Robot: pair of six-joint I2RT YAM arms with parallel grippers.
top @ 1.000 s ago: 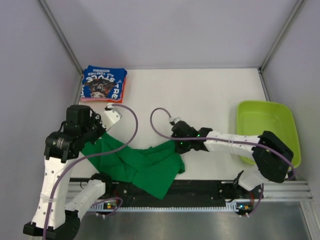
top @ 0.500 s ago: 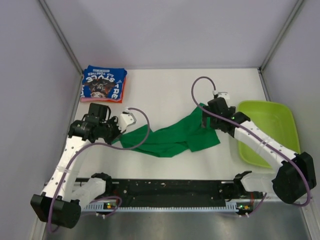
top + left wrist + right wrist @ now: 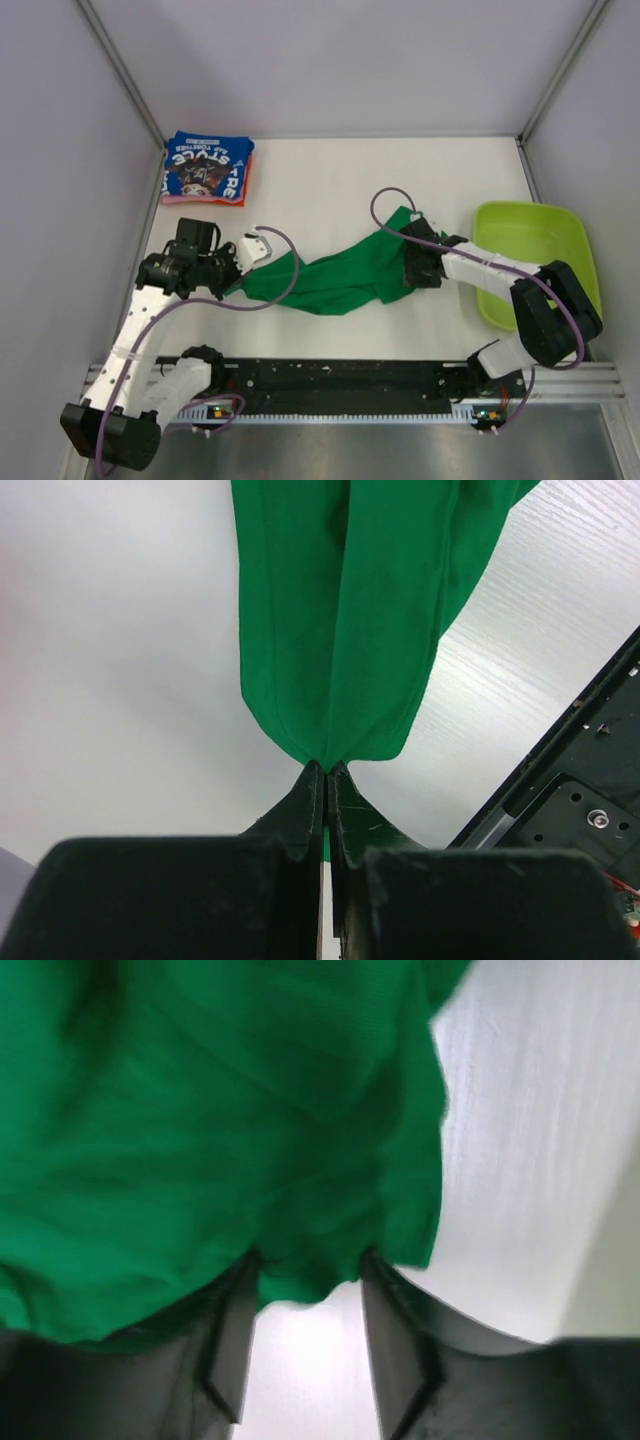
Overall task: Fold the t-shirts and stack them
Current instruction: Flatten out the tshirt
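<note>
Top external view: a plain bright green short-sleeved cotton t-shirt (image 3: 340,280) lies stretched in a loose, wrinkled band across the middle of the white table (image 3: 330,180), running from the left gripper (image 3: 232,278) up and rightward to the right gripper (image 3: 410,270). At the table's far left corner a folded blue t-shirt with white lettering and a dark picture (image 3: 205,168) lies on top of a folded orange-pink t-shirt (image 3: 205,201), whose edge shows along the near and right sides. A lime-green hard plastic tub (image 3: 530,235) sits at the right edge of the table, just beyond the right arm's forearm. Left wrist view shows the left gripper (image 3: 325,772) with its black fingers pressed together, pinching a gathered corner of the green shirt (image 3: 340,630), which fans out away from the tips above the table. Right wrist view is blurred; the right gripper (image 3: 312,1295) has its fingers (image 3: 235,1330) spread apart, white table showing in the gap, and the shirt's hem (image 3: 200,1160) lies on the table between the fingertips without being clamped.
</note>
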